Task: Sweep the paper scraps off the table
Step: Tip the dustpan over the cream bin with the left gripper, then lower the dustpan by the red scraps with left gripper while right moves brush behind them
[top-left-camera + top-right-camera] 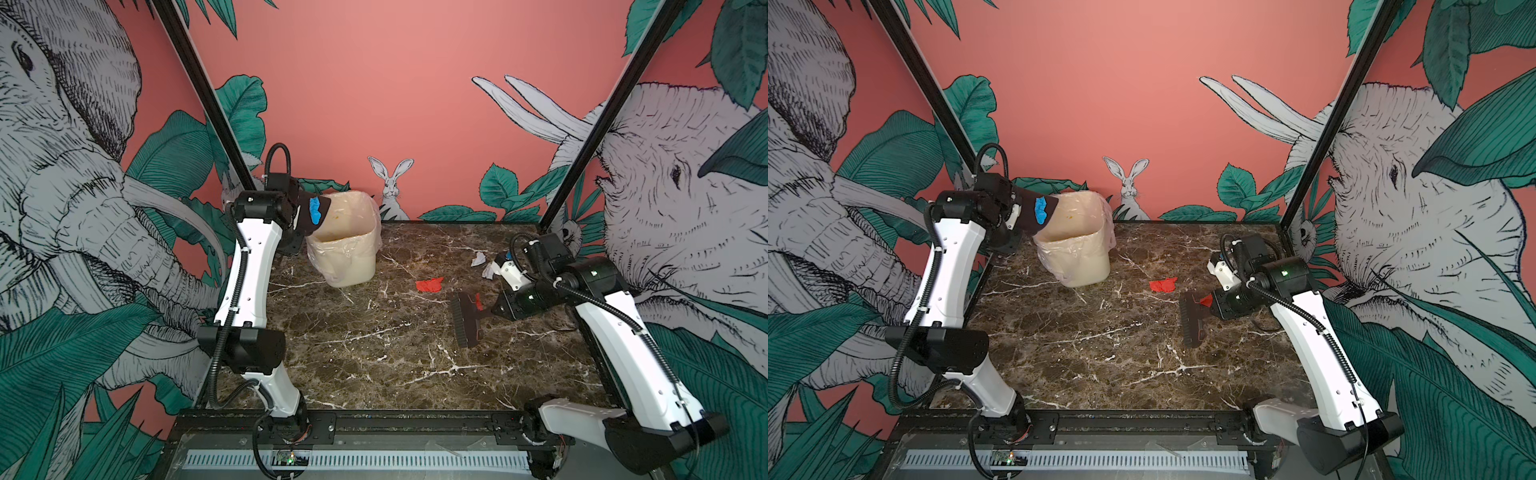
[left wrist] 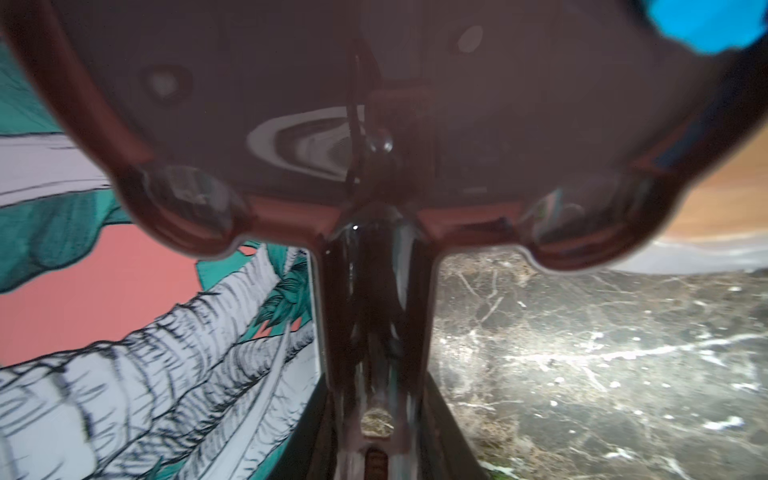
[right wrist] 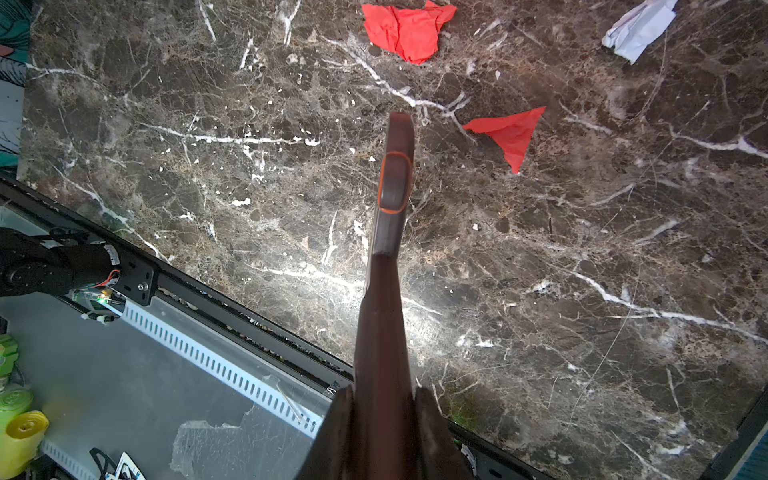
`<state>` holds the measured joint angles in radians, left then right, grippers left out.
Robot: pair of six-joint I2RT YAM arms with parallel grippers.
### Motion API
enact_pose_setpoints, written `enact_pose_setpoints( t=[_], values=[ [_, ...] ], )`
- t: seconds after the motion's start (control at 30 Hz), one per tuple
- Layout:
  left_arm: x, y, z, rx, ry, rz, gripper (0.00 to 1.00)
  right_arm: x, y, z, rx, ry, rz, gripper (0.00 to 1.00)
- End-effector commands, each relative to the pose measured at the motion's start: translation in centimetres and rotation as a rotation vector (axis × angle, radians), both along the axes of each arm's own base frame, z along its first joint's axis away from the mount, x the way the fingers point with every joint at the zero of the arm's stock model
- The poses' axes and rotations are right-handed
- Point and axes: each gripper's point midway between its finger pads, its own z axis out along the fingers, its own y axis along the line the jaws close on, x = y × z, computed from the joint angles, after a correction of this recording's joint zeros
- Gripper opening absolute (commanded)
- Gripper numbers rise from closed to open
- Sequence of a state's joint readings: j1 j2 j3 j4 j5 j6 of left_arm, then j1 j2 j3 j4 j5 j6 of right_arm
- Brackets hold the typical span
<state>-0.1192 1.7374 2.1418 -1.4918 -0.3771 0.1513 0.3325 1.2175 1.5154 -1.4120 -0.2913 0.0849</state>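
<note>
Our left fingers (image 1: 300,210) pinch a dustpan (image 1: 319,216) tilted over the bin (image 1: 353,257), blue scrap (image 1: 314,209) aboard; our right fingers (image 1: 497,310) clamp a brush (image 1: 463,320); red scraps (image 1: 429,285) and white scraps (image 1: 478,259) lie on the counter (image 1: 374,365) right of the bin

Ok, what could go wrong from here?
The blue scrap sits on the tilted dustpan at the bin; it may not fall in and could drop onto the table. The white scraps lie right beside the right arm, so the brush may struggle to reach them.
</note>
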Motion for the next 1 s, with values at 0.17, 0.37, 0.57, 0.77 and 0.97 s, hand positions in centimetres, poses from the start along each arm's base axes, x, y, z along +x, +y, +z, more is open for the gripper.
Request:
enact_pose_setpoints(
  t=[0.17,0.37,0.57,0.77,0.97],
  values=[
    [0.0,-0.6,1.3,0.195,0.025,-0.097,0.00,-0.2,0.4,0.9,0.027,0.002,0.022,0.00],
    [0.7,-0.7,1.4,0.316,0.045,-0.146,0.00,-0.3,0.4,1.1,0.025,0.007,0.023,0.00],
    [2.2,-1.4,2.6,0.580,0.040,-0.230,0.00,-0.2,0.4,1.2,0.025,0.012,0.023,0.00],
    [4.2,-2.7,5.5,0.848,-0.024,-0.319,0.00,-0.1,0.5,1.2,0.029,0.013,0.018,0.00],
    [5.8,-4.7,7.4,1.035,-0.083,-0.419,0.00,-0.1,0.5,1.4,0.028,0.010,0.017,0.00]
  ],
)
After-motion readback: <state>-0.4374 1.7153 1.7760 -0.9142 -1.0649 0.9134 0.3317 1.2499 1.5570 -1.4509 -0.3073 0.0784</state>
